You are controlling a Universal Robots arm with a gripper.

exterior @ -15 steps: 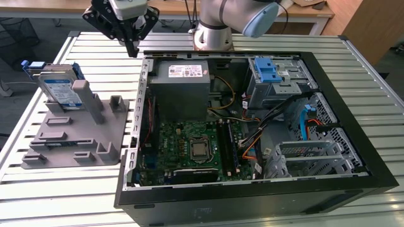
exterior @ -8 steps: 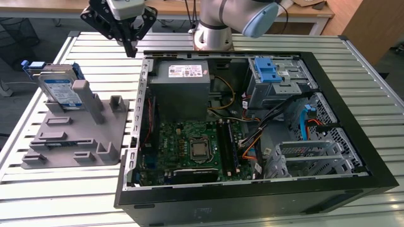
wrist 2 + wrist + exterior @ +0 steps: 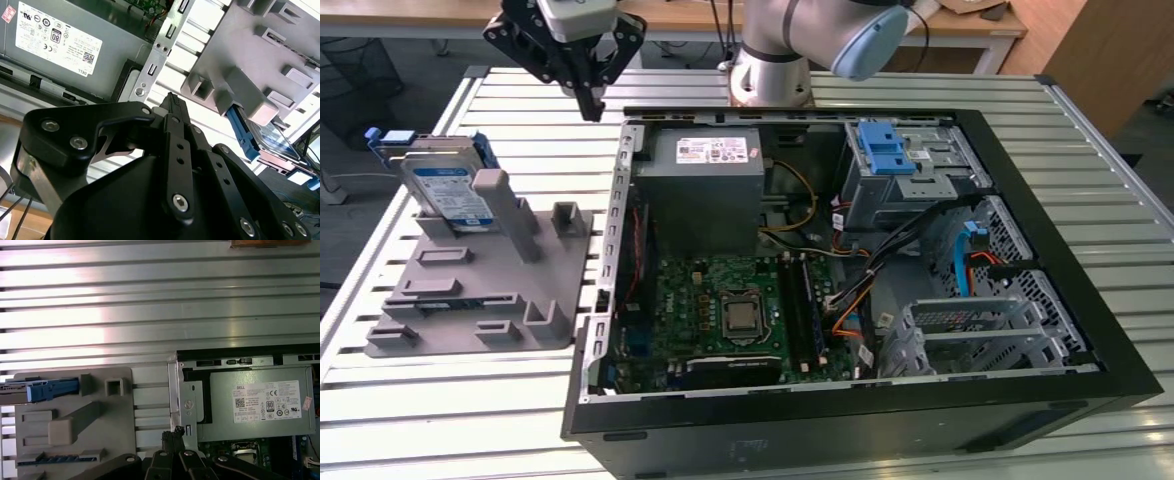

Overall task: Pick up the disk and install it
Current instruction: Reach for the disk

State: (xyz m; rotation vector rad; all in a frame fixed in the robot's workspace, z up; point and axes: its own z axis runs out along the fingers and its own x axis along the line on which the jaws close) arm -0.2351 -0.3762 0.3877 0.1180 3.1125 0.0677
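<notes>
Hovering over the worktop point(image 3: 480, 420) with the end effector point(image 3: 594, 106) pressed together and empty, at 11 o'clock from the open computer case point(image 3: 854, 425) in the exterior view; with the disk point(image 3: 447, 190) upright in the grey holder point(image 3: 467, 300) at 9 o'clock, well apart

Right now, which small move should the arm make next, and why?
Probably shift the end effector toward the exterior view's left, to above the disk. It hangs empty over the gap between the grey fixture and the computer case, while the disk stands upright in that fixture.
</notes>
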